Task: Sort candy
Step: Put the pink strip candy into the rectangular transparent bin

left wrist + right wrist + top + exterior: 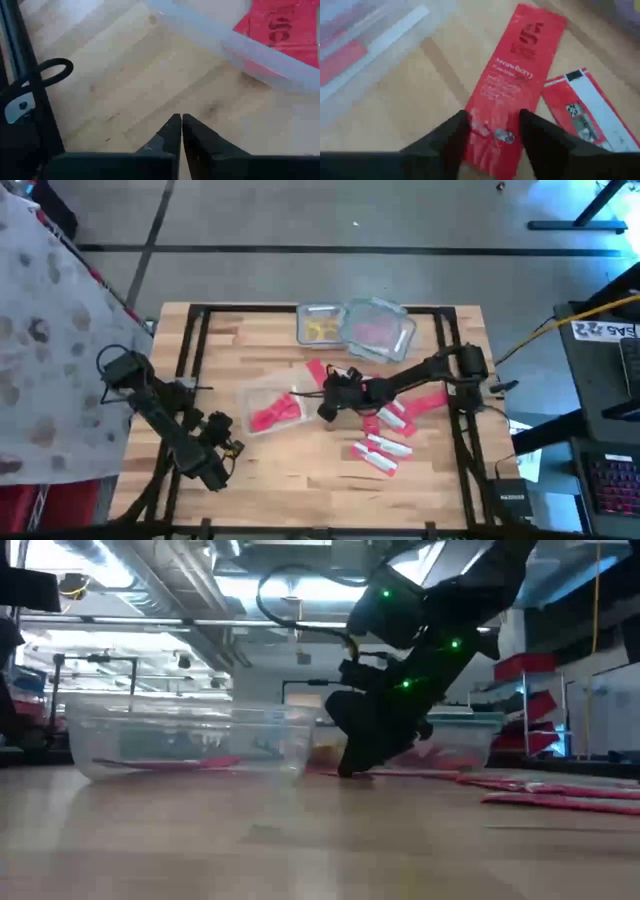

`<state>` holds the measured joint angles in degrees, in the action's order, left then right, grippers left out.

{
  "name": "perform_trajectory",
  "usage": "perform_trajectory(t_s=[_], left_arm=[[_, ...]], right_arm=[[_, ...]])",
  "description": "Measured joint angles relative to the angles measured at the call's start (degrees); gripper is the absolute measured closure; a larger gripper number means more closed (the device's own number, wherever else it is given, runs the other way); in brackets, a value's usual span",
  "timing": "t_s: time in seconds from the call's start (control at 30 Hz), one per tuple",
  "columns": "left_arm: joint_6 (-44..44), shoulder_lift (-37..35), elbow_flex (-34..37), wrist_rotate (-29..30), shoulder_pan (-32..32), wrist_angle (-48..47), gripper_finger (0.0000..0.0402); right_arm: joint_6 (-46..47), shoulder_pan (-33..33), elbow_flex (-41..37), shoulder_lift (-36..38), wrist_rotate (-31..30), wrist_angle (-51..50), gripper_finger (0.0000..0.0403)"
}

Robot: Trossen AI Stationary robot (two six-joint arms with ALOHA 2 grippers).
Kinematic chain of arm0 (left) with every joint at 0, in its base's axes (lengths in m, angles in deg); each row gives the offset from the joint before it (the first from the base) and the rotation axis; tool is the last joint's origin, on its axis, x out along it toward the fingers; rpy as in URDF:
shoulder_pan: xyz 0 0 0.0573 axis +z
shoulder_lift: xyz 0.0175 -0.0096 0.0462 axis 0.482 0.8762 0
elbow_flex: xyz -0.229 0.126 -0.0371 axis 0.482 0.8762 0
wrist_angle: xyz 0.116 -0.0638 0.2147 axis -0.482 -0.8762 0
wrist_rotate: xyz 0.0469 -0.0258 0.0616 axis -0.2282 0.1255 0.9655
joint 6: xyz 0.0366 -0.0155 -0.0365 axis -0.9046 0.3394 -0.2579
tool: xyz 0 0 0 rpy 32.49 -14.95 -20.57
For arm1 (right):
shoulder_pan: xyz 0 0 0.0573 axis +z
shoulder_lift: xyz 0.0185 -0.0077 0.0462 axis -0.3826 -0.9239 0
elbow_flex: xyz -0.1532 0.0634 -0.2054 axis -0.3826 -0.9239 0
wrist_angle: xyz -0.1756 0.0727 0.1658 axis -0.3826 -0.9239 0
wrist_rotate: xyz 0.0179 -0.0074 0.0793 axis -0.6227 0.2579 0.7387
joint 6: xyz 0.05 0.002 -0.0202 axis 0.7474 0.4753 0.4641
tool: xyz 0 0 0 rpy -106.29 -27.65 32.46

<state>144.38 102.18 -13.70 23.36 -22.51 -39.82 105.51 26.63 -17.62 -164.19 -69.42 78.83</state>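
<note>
A red candy packet lies flat on the wooden table. My right gripper is open and slants down over the packet's near end, one finger beside each long edge. More red packets lie toward the near right, several of them red and white. A clear tub just left of my right gripper holds red packets. My left gripper is shut and hovers over bare wood near that tub's wall. My right gripper has its fingers on either side of the red packet's near end, slanting down from above along its length. The packet lies flat on the table. Whether the fingers touch its edges I cannot tell.
At the table's far edge stand two more clear tubs, one with yellow pieces and one with pink-red candy. Another red packet lies behind my right gripper. A black frame runs around the tabletop. Bare wood lies along the near edge.
</note>
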Motion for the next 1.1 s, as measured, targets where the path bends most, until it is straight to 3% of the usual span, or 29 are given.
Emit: perform_trajectory(t_s=[0.13,0.37,0.53,0.73,0.87,1.1], left_arm=[[0.0,0.0,0.0,0.0,0.0,0.0,0.0402],[0.0,0.0,0.0,0.5,0.0,0.5,0.0402],[0.0,0.0,0.0,2.4,0.0,1.4,0.0402],[-0.1,0.0,0.0,2.6,0.0,1.2,0.0402],[-0.2,0.0,0.0,2.6,0.0,0.6,0.0402],[-0.6,0.0,0.0,2.4,0.0,-1.2,0.0402]], right_arm=[[-0.1,1.2,0.0,0.8,1.1,-3.3,0.039],[2.4,7.9,-0.7,7.8,-0.4,-15.7,0.0399],[-0.3,11.3,-0.4,13.8,-2.0,-13.6,0.0401],[-4.9,11.6,1.3,15.3,-3.6,-11.9,0.0402],[-15.4,11.6,4.8,14.9,-2.9,-8.7,0.0402],[-45.5,8.8,14.3,12.4,7.2,-4.9,0.0403]])
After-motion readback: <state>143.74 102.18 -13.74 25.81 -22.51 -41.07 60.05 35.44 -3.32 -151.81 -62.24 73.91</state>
